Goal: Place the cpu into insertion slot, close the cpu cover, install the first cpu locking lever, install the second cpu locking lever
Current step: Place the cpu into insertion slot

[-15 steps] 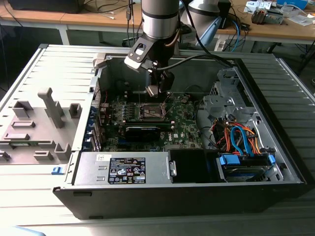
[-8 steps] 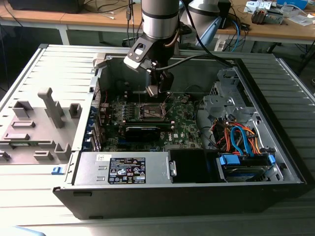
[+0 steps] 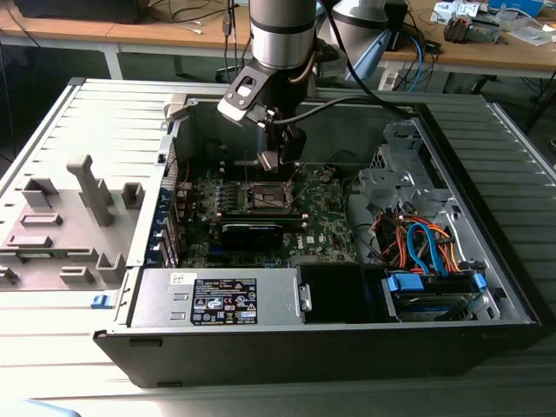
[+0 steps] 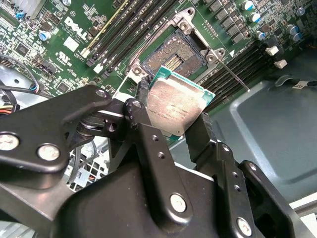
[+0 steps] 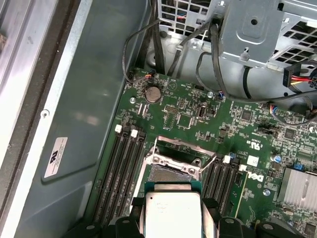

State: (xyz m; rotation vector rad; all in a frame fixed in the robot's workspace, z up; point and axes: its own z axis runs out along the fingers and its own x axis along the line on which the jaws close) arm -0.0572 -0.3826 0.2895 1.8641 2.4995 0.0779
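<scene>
**A:** The jaws are clamped on the cpu, one pressing each of two opposite edges, and the silvery lid faces the camera in the second wrist view.

**B:** Where is the chip relative to the board?

**A:** It is in the air, just above the insertion slot and not touching it. The socket's brownish contact field is bare. In the first wrist view the cpu hangs near the socket on the green motherboard. I take the metal frame at the socket's other side to be the cpu cover, swung open. In the exterior view the arm reaches down into the open computer case.

**B:** How will it handle?

**A:** I'd judge it light, flat and quite stiff. The lid is smooth, so it could slip if the pinch is slack. The delicate parts are its underside and the socket's contacts, which could be damaged if it lands crooked.

**B:** So is holding it by the edges right?

**A:** I'd say so. An edge grip touches neither face and leaves the underside free.
</scene>
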